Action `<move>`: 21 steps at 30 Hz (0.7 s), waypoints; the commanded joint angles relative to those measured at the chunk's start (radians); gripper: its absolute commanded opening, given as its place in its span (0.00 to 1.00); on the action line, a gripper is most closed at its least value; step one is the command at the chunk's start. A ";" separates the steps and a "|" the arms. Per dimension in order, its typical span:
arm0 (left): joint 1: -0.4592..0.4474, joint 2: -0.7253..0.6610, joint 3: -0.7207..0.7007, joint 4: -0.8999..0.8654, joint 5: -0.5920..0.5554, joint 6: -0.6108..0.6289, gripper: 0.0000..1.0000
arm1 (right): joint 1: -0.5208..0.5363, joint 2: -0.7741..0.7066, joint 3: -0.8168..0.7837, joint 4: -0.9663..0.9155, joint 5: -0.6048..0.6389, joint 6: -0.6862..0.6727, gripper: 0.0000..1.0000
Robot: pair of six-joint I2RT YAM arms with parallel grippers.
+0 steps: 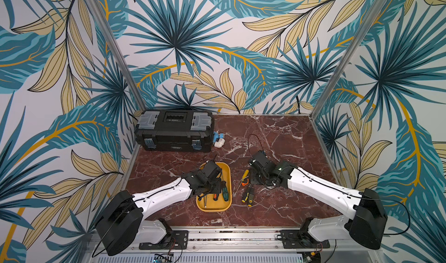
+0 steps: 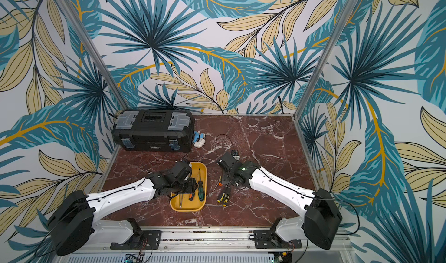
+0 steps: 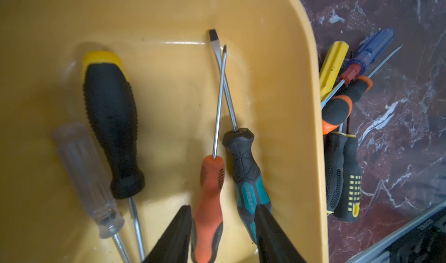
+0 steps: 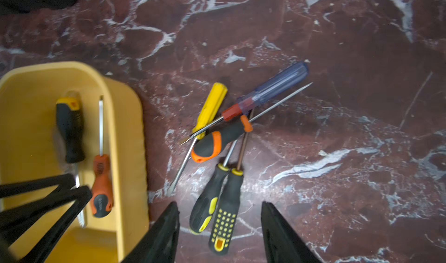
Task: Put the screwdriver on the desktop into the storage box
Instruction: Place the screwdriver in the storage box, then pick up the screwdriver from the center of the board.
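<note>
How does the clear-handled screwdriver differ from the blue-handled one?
The clear-handled screwdriver lies in the storage box; the blue-handled screwdriver is on the desktop. The clear handle is colourless; the blue one has a red collar. Both have ribbed see-through handles.

Taking 12 o'clock as the far edge, the bench lies bare from 12 to 3 o'clock, and either tool could sweep there. At 10 o'clock the black toolbox fills the corner, with small white and blue fittings at its right end. Near centre, toward 7 o'clock, the storage box holds four screwdrivers and the left tool, its jaws apart. At 5 o'clock a crossed heap of screwdrivers lies just beside the box's wall, under the spread right tool. The 6 o'clock strip is bare.
</note>
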 commanded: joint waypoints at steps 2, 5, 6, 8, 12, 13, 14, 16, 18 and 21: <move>-0.002 -0.050 0.013 0.001 -0.019 0.011 0.51 | -0.076 0.059 0.019 -0.018 -0.024 0.007 0.57; -0.003 -0.088 0.036 -0.025 -0.021 0.021 0.50 | -0.125 0.113 0.024 0.014 -0.061 -0.002 0.53; -0.003 -0.103 0.041 -0.030 -0.021 0.025 0.50 | -0.135 0.131 0.025 0.021 -0.075 0.003 0.52; -0.003 -0.145 0.049 -0.043 -0.024 0.026 0.50 | -0.150 0.172 0.025 0.043 -0.095 0.013 0.51; -0.003 -0.213 0.053 -0.055 -0.030 0.026 0.50 | -0.170 0.230 0.016 0.094 -0.079 0.029 0.41; -0.002 -0.224 0.055 -0.056 -0.029 0.026 0.50 | -0.175 0.238 0.013 0.121 -0.092 0.027 0.39; -0.003 -0.230 0.057 -0.059 -0.030 0.026 0.50 | -0.176 0.239 0.009 0.148 -0.103 0.022 0.37; -0.002 -0.238 0.062 -0.062 -0.018 0.029 0.50 | -0.175 0.242 0.006 0.178 -0.117 0.030 0.36; -0.003 -0.241 0.063 -0.062 -0.009 0.029 0.49 | -0.174 0.248 0.008 0.187 -0.121 0.037 0.36; -0.003 -0.247 0.062 -0.054 -0.004 0.025 0.49 | -0.175 0.269 0.018 0.189 -0.118 0.042 0.36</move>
